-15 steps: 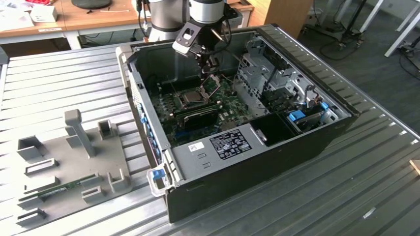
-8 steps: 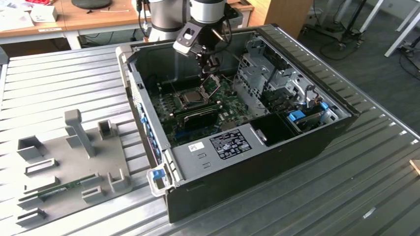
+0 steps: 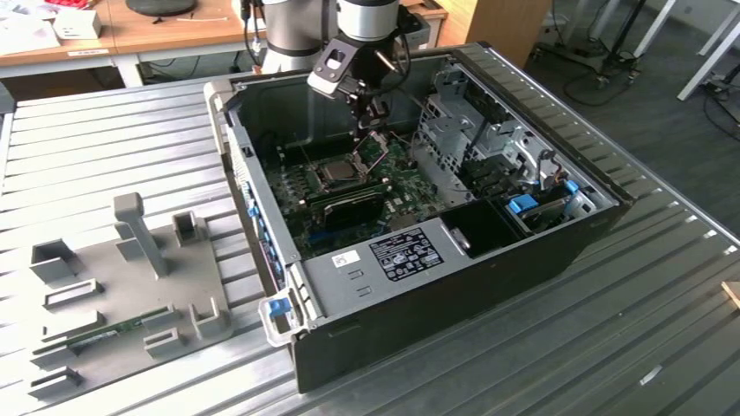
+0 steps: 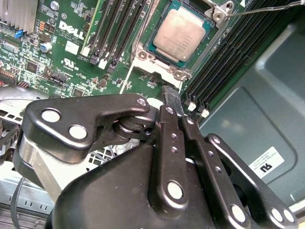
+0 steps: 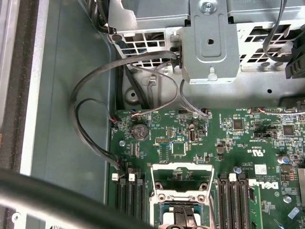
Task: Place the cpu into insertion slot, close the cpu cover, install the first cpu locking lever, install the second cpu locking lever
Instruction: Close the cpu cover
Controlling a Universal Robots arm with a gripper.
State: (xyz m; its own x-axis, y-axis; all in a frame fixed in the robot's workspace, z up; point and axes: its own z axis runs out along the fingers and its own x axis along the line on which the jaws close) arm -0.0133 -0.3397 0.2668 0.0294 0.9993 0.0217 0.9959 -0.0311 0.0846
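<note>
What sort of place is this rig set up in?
Probably a robotics lab or workshop: an open desktop computer case sits on a ribbed metal table, beside a grey fixture plate, with wooden desks behind.

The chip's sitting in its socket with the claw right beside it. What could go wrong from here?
The cpu lies uncovered in the insertion slot, with the gripper, jaws shut, close beside it; a slightly off move might nudge the chip or scrape the board. A thin wire lever juts out past the slot and could snag. Loose grey cables by the board might catch the arm.
</note>
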